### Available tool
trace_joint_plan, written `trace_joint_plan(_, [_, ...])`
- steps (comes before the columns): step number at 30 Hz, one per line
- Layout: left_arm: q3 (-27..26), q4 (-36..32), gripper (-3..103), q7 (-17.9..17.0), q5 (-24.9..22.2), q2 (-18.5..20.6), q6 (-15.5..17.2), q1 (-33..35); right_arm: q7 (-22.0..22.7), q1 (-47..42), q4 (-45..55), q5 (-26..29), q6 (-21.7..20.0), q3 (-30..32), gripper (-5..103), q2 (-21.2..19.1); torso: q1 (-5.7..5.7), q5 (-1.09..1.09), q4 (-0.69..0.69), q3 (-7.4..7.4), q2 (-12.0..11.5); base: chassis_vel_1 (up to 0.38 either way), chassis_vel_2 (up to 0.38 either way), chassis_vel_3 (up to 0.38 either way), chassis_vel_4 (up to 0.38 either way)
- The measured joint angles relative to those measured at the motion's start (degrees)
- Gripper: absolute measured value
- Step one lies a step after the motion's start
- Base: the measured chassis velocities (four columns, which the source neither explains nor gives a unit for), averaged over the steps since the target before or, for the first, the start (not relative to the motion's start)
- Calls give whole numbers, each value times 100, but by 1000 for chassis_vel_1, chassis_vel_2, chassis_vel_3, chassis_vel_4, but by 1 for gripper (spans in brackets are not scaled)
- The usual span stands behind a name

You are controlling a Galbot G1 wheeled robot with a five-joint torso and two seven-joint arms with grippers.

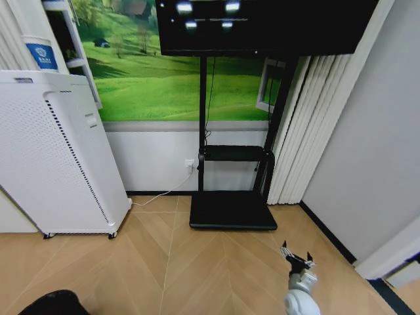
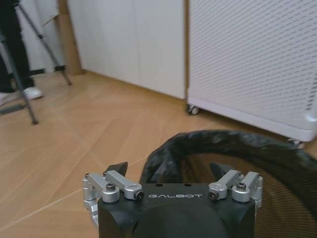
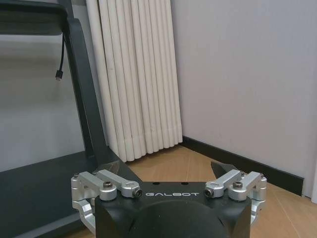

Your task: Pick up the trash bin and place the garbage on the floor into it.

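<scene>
The trash bin (image 2: 233, 144) is a black mesh wastebasket. In the left wrist view its rolled rim and open mouth sit right in front of my left gripper (image 2: 168, 168). That gripper is open, its fingertips (image 2: 117, 167) spread wide with a stretch of the rim just beyond and between them. In the head view the trash bin (image 1: 56, 303) is a dark shape at the bottom left edge. My right gripper (image 1: 296, 258) hangs low over the wooden floor at the lower right, open and holding nothing (image 3: 166, 168). The garbage is out of view.
A white perforated cabinet (image 1: 52, 157) on castors stands at the left, close behind the bin. A black TV stand (image 1: 233, 210) with a flat base sits by the far wall, with white curtains (image 1: 308, 131) and a grey wall to its right. A tripod leg (image 2: 22, 74) stands farther off.
</scene>
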Motion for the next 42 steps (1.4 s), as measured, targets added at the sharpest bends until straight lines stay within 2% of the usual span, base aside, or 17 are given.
trace_joint_plan(2, [-9,-106,95,128,74,-18,4,50,-42,-9,3,-26,43,10,100,-8,0,1,0,0,0,0,0,0,0])
trace_joint_plan(4, [-30,-572,100,820,465,-72,-12,287,-243,-103,146,-177,122,54,100,-62,0,0,0,0,0,0,0,0,0])
trace_joint_plan(5, [-30,-572,100,820,465,-72,-12,287,-243,-103,146,-177,122,54,100,-62,0,0,0,0,0,0,0,0,0])
trace_joint_plan(6, [-33,-917,100,1307,696,-77,-55,440,-317,-172,307,-349,132,73,100,-97,0,1,0,0,0,0,0,0,0])
trace_joint_plan(7, [-33,-917,100,1307,696,-77,-55,440,-317,-172,307,-349,132,73,100,-97,0,1,0,0,0,0,0,0,0])
trace_joint_plan(8, [-14,-1364,100,1761,882,-33,-74,563,-335,-287,559,-624,110,122,100,-127,0,2,1,0,0,0,0,0,0])
trace_joint_plan(9, [-14,-1364,100,1761,882,-33,-74,563,-335,-287,559,-624,110,122,100,-127,0,2,1,0,0,0,0,0,0])
trace_joint_plan(11, [50,-1953,100,1961,1095,131,83,526,-476,-537,1097,-732,64,240,100,-175,0,2,2,0,0,0,0,0,0])
trace_joint_plan(12, [173,-2306,100,2007,1199,396,249,344,-690,-763,1506,-796,45,358,100,-232,0,0,0,0,0,0,0,0,0])
trace_joint_plan(13, [173,-2306,100,2007,1199,396,249,344,-690,-763,1506,-796,45,358,100,-232,0,0,0,0,0,0,0,0,0])
trace_joint_plan(16, [620,-2629,100,1898,1302,1033,553,-44,-1074,-1120,2135,-885,-51,552,100,-405,0,-1,-2,0,0,0,0,0,0])
trace_joint_plan(20, [1119,-2734,100,1725,1449,1475,763,-329,-1317,-1369,2787,-780,-301,489,100,-583,0,-3,-5,0,0,0,0,0,0])
trace_joint_plan(24, [1319,-2737,100,1643,1592,1510,772,-384,-1391,-1397,3113,-670,-553,259,100,-727,0,-3,-3,0,0,0,0,0,0])
trace_joint_plan(25, [1434,-2712,100,1550,1686,1498,767,-433,-1408,-1405,3330,-631,-795,40,100,-811,0,1,4,0,0,0,0,0,0])
trace_joint_plan(26, [1638,-2637,100,1394,1782,1477,789,-583,-1430,-1525,3688,-772,-1175,-151,100,-744,0,-2,1,0,0,0,0,0,0])
trace_joint_plan(30, [1739,-2564,100,1324,1808,1378,800,-691,-1666,-1922,4177,-992,-1606,-18,100,-372,0,-2,-1,0,0,0,0,0,0])
trace_joint_plan(42, [1985,-2496,100,1309,1779,1423,789,-959,-1635,-2410,4407,-1442,-1648,101,100,231,0,0,-1,0,0,0,0,0,0])
